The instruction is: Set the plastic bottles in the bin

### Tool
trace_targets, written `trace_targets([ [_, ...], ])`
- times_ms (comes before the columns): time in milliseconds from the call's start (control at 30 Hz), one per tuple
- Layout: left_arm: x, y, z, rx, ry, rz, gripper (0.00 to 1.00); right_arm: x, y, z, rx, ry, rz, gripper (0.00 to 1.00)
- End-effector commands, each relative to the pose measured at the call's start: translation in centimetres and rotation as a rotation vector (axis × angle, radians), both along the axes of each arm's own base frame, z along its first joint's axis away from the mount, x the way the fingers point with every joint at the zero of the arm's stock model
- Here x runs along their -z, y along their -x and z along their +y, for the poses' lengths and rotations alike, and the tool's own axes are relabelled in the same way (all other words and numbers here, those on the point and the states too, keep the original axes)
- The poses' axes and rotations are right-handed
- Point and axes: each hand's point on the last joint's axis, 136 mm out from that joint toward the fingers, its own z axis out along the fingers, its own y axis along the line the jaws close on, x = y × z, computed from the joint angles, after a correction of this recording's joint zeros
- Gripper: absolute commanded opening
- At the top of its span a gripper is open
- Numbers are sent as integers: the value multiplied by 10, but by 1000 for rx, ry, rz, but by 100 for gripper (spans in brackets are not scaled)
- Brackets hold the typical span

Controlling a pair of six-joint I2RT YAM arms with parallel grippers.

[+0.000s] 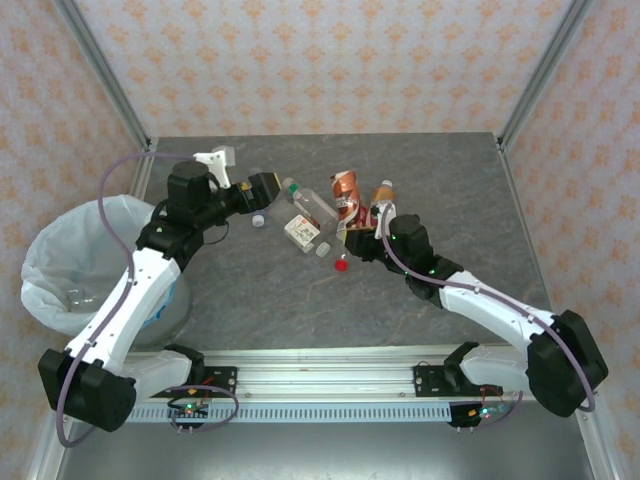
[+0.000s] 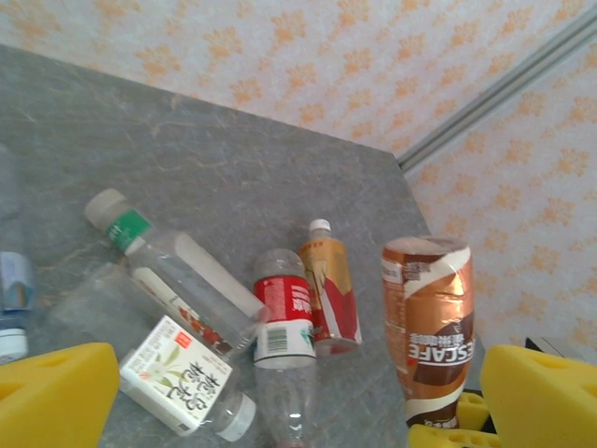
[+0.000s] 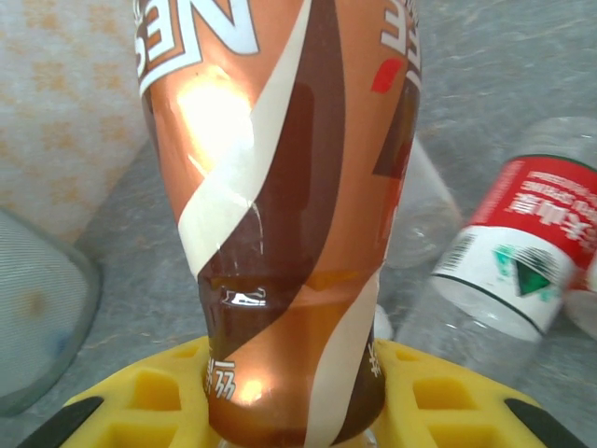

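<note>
Bottle [image 3: 280, 233], brown, inside right end effector [image 3: 289, 411]

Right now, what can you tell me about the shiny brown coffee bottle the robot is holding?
The coffee bottle is shiny plastic wrapped in a copper, brown and white sleeve with white lettering. It stands nearly upright but upside down: wide base up, narrow neck down. The right gripper is shut on the neck, its yellow fingers pressing each side. Its cap hangs clear of the table.

Bottles [image 1: 310, 203] cluster mid-table [image 1: 450, 180]; the bin [image 1: 60, 240] stands off its left edge.
</note>
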Motion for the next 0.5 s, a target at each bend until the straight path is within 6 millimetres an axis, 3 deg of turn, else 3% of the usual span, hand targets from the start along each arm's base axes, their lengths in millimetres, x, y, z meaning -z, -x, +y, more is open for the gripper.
trace_targets([
  [0, -14, -5, -22, 59, 74, -30, 100, -31, -1, 29, -95, -84, -62, 0],
  [167, -9, -11, -45, 119, 122, -2, 100, -39, 2, 55, -168, -120, -74, 0],
  [467, -7, -26, -52, 89, 211, 9, 100, -50, 19, 91, -311, -182, -79, 0],
])
